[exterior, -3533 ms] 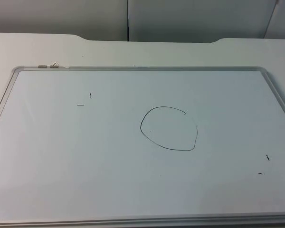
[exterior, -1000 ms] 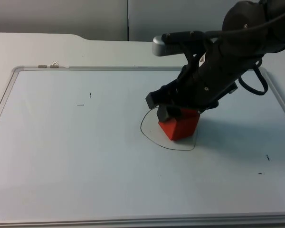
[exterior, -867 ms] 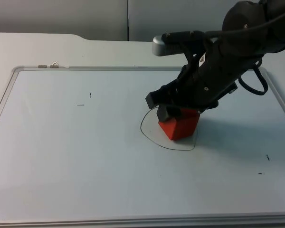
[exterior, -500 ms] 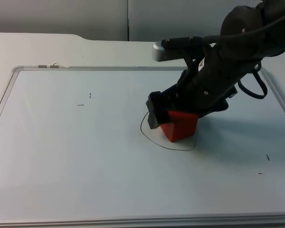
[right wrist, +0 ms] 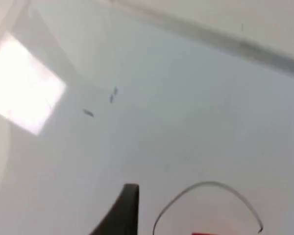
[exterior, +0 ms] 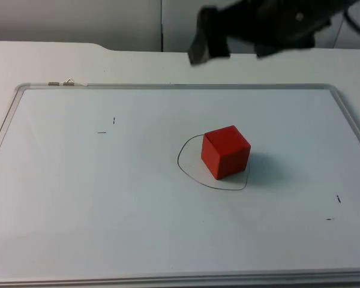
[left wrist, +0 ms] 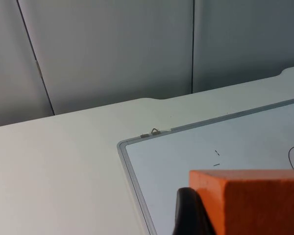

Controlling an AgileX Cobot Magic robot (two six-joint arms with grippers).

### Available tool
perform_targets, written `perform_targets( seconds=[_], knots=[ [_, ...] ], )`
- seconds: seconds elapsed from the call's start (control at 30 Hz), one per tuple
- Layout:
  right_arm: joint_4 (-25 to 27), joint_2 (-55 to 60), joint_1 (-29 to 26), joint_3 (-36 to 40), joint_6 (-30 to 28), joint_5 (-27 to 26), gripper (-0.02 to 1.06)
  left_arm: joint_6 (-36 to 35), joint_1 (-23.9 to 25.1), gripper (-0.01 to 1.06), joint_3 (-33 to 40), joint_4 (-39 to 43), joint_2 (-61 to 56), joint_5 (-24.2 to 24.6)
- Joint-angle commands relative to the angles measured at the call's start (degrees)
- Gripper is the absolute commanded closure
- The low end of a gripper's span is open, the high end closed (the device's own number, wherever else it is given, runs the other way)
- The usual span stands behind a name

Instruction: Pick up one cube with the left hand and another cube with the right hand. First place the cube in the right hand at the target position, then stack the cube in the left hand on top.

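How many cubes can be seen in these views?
2. A red cube sits on the whiteboard inside the drawn black circle. An orange cube is held in the left end effector, seen in the left wrist view.

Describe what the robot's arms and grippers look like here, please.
The right arm, high over the far edge of the whiteboard, is black and bulky with rounded segments. The right gripper is dark too, with a black, tapered fingertip. The left gripper, facing the whiteboard's corner, has a rounded black fingertip against the orange cube. No markings can be made out.
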Motion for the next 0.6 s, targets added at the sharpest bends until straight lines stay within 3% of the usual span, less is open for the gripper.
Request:
perform_targets(
  seconds=[0.0,0.3,0.57],
  knots=[
    [0.0,-7.2,0.3,-0.4,-2.5,1.3,0.08,-0.4,-0.3,1.05,0.1,-0.1,-0.4,-1.2],
    [-0.3,-35.3,0.3,-0.3,-11.8,4.7,0.08,-0.4,-0.3,1.05,0.1,-0.1,-0.4,-1.2],
    [-2.1,-47.7,0.3,2.6,-12.9,8.0,0.08,-0.4,-0.3,1.05,0.1,-0.1,-0.4,-1.2]
  ],
)
